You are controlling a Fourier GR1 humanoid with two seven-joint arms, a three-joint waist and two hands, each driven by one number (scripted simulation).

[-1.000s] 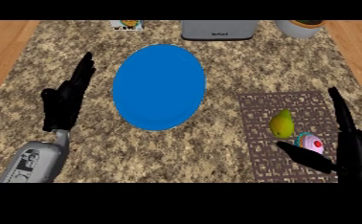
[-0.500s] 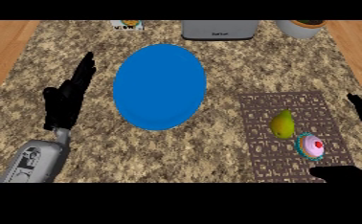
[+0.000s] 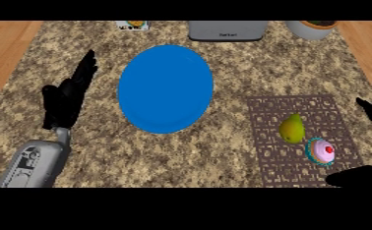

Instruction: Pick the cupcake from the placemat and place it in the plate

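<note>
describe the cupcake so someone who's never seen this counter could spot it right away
Find the brown patterned placemat on the counter's right side, right of the big blue plate. Two things sit on it near its middle: a green-yellow pear and, just below-right of it, the cupcake. The cupcake is the round one, with pink-white frosting, a red dot on top and a teal wrapper.

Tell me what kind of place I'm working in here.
Most likely a kitchen counter: a speckled stone top, a grey appliance at the back edge, and food set out, with a pear and cupcake on a placemat beside a blue plate.
</note>
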